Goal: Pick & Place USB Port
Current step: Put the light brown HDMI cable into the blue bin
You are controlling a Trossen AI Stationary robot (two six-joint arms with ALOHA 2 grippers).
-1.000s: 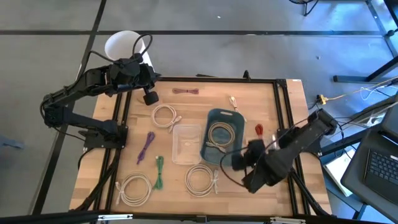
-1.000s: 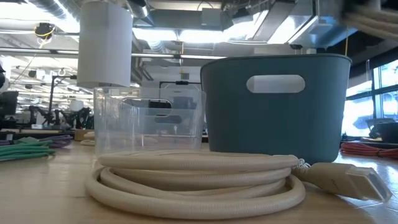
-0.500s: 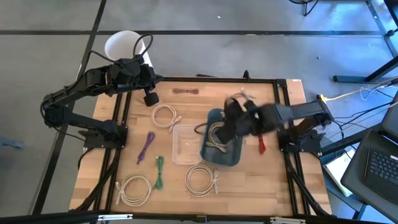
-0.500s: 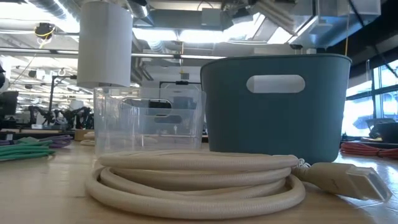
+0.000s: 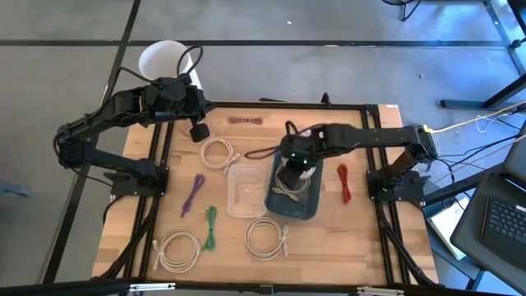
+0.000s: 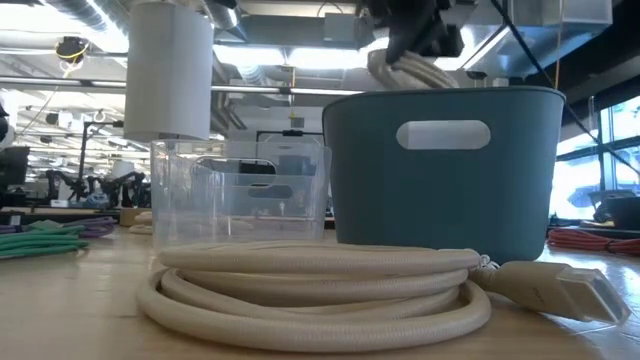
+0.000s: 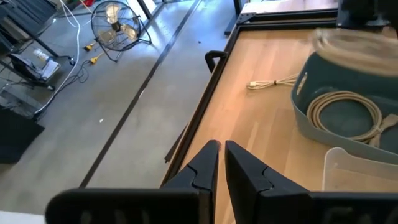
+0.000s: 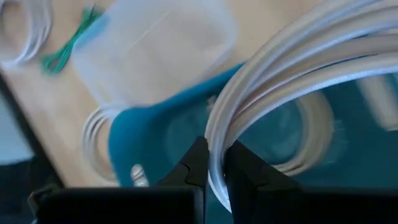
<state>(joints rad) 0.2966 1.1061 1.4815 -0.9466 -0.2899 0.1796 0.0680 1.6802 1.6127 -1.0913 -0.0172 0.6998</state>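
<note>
My right gripper [image 5: 293, 162] hangs over the teal bin [image 5: 306, 210] and is shut on a coiled beige USB cable [image 8: 280, 68]. In the low view the gripper [image 6: 415, 42] holds the cable [image 6: 403, 70] just above the bin's rim [image 6: 445, 95]. Another beige coil [image 7: 345, 109] lies inside the bin. My left gripper [image 5: 197, 129] waits at the table's back left, shut and empty, as its wrist view [image 7: 217, 155] shows.
A clear container [image 5: 245, 191] stands left of the bin. Beige coils [image 5: 218, 152] [image 5: 179, 248] [image 5: 265, 237], a purple cable [image 5: 194, 191], a green one [image 5: 210, 226], a red one [image 5: 343, 181] and a dark one [image 5: 245, 121] lie around. A white cylinder [image 5: 164, 59] stands behind the table.
My right arm has swung from the table's front right across to above the teal bin. The left arm has not moved.
</note>
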